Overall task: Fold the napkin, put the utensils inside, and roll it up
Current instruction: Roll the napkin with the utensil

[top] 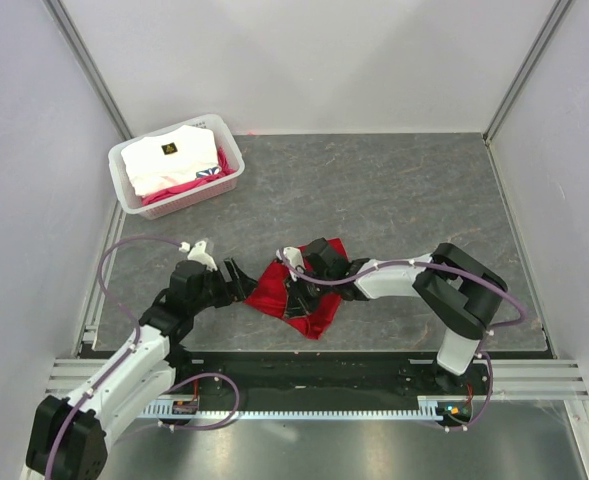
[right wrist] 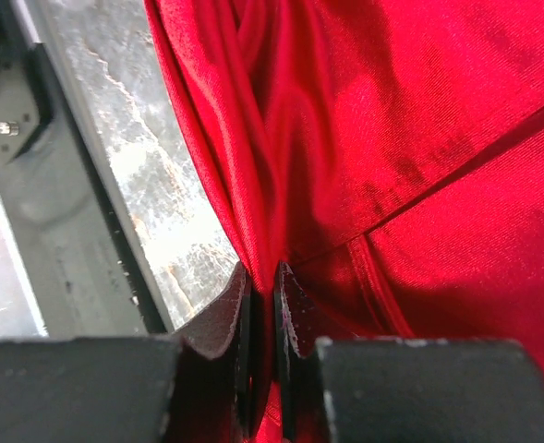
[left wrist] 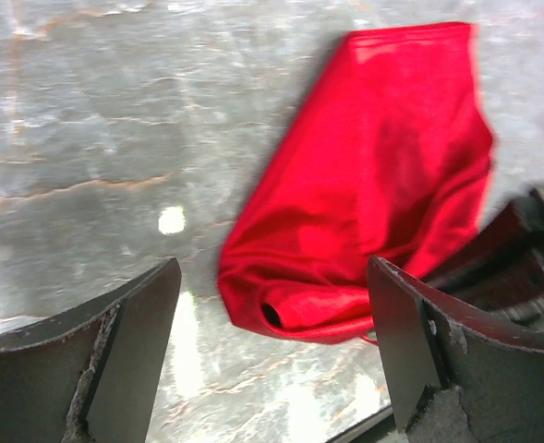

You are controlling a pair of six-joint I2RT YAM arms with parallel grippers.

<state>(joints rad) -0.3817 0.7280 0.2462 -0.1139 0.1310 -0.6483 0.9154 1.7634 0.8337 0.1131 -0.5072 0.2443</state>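
The red napkin (top: 272, 287) lies bunched and partly rolled on the grey table near its front edge. My right gripper (top: 299, 288) reaches in from the right and is shut on a gathered fold of the napkin (right wrist: 419, 138), its jaws (right wrist: 264, 277) pinching the cloth between them. Just left of the napkin my left gripper (top: 237, 279) stands open. In the left wrist view the rolled end of the napkin (left wrist: 373, 185) lies between and just beyond its fingertips (left wrist: 272, 277), apart from both. The utensils are hidden from all views.
A white plastic basket (top: 124, 182) with white and pink folded fabric (top: 179, 160) stands at the back left. The table's front edge and black rail (top: 304, 362) run close in front of the napkin. Grey walls enclose the table on three sides.
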